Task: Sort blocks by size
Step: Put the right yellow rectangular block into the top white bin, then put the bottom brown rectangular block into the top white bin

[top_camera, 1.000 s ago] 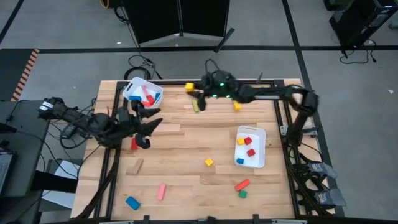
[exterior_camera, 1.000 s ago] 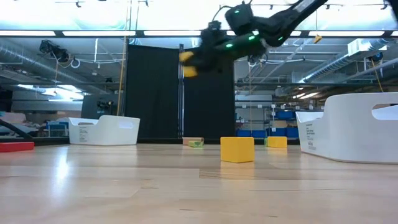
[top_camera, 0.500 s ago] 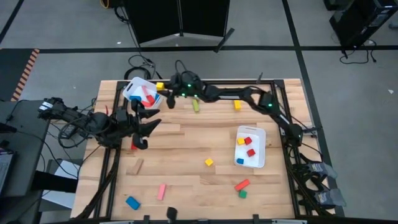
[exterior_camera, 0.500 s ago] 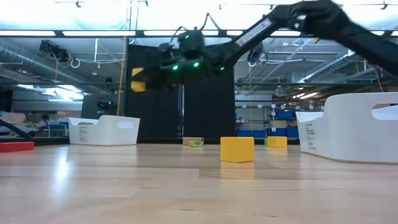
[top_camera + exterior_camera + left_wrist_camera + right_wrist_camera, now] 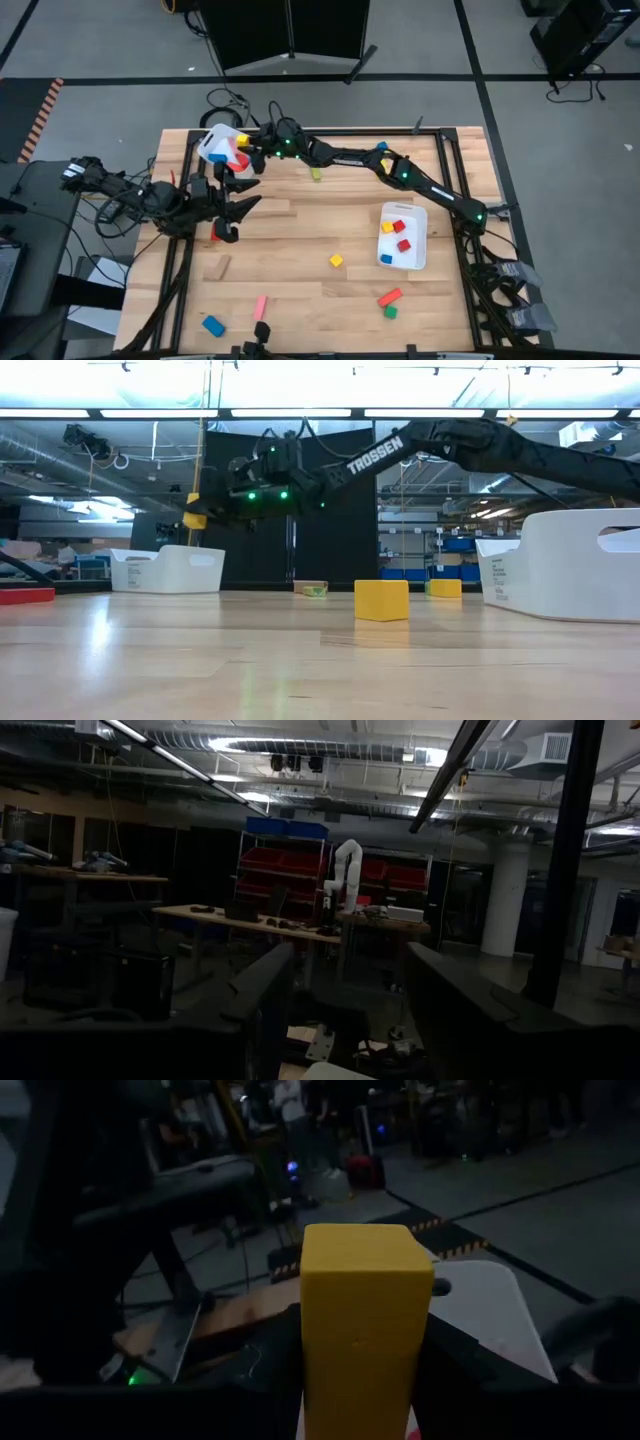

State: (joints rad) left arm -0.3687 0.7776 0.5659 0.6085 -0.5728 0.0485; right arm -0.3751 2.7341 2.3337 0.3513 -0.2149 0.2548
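We see the right gripper has swept along the far edge of the worktop, carrying the yellow block clamped in its jaws, from near the green bar to above the rim of the far-left bin, its arm now stretched out long.

Right arm stretched far across, claw clamped; left claw spread, idle.

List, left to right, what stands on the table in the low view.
Red block → left white bin → yellow-green block → big yellow cube → small yellow cube → right white bin.
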